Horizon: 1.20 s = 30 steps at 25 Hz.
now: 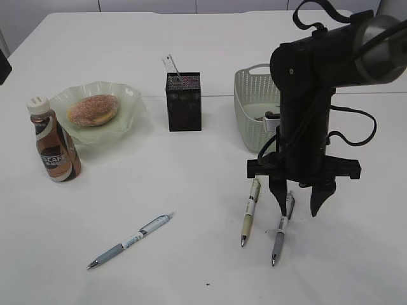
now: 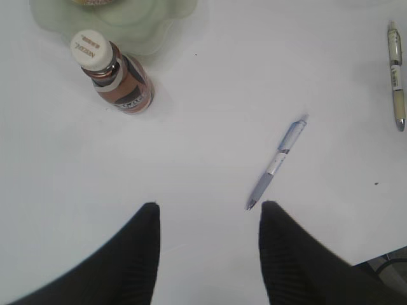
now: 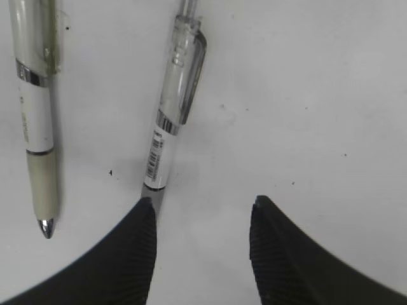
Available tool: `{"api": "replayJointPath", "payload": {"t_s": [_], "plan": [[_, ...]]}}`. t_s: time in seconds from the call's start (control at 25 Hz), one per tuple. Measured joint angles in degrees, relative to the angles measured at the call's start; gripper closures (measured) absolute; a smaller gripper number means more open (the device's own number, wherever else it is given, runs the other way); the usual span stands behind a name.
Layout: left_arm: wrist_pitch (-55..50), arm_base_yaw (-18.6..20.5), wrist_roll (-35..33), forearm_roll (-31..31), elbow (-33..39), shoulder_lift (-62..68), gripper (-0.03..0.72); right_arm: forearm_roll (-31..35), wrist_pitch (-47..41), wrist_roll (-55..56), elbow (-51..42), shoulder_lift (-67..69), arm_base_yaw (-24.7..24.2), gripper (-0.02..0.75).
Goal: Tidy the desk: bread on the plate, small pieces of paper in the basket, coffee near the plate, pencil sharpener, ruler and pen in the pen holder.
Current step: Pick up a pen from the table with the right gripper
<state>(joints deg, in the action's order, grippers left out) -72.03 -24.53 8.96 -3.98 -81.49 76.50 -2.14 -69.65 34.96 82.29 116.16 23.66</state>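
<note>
Right gripper (image 1: 300,204) spread over grey pen (image 1: 282,229), beige pen (image 1: 250,210) beside

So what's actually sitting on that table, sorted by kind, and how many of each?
Pens: 3
Bottle: 1
Bun: 1
Plate: 1
Pen holder: 1
Ruler: 1
Basket: 1
Total: 9

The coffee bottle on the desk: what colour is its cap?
White. The cap of the coffee bottle shows best in the left wrist view, with faint lettering on top.
</note>
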Motion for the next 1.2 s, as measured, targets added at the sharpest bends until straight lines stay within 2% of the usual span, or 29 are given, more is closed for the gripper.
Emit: {"api": "replayJointPath", "payload": {"t_s": [0.44, 1.2], "plan": [[0.0, 0.0, 0.0, 0.24, 0.0, 0.0, 0.318, 2.85, 4.55, 0.07, -0.31, 2.01, 0.0, 0.388], [0.0, 0.0, 0.0, 0.45, 0.0, 0.0, 0.318, 3.1, 9.41, 0.07, -0.44, 5.22, 0.0, 0.387]]}}
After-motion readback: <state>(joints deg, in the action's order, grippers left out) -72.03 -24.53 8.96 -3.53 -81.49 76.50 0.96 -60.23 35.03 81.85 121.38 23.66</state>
